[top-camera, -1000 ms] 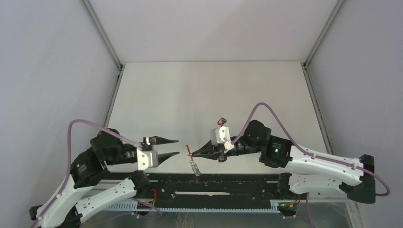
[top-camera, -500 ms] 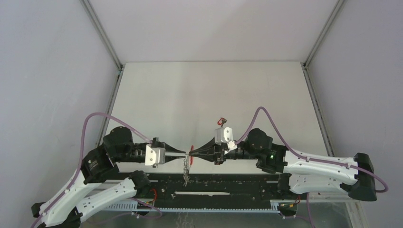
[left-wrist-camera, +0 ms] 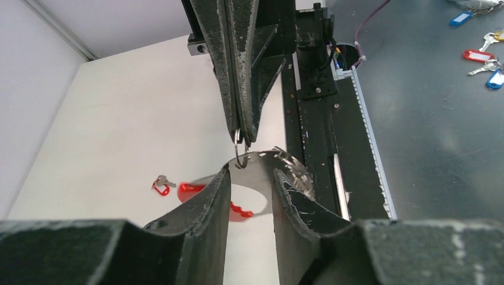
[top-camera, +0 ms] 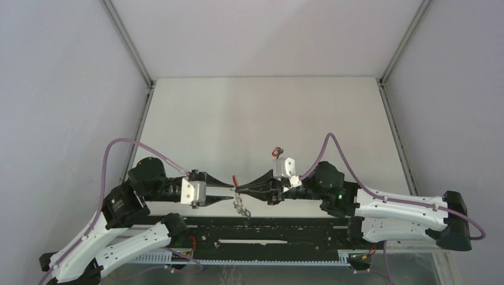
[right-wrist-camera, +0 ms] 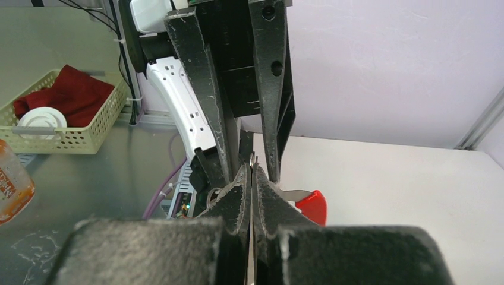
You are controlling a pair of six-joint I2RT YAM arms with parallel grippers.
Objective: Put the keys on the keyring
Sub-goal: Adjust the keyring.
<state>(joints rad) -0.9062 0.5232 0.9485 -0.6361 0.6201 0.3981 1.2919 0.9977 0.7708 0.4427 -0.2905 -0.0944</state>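
**Keyring pinched at the gripper tips**

The keyring (left-wrist-camera: 239, 153) sits in mid-air above the near part of the desk (top-camera: 238, 113), clamped in the closed tips of the right gripper (right-wrist-camera: 251, 175). Its red strap (right-wrist-camera: 312, 205) juts out beside those tips. A silvery chain dangles just below. The left gripper (left-wrist-camera: 250, 173) faces it tip to tip, jaws narrowly apart on either side of the ring. A red-tagged key (top-camera: 276, 152) lies nearby.
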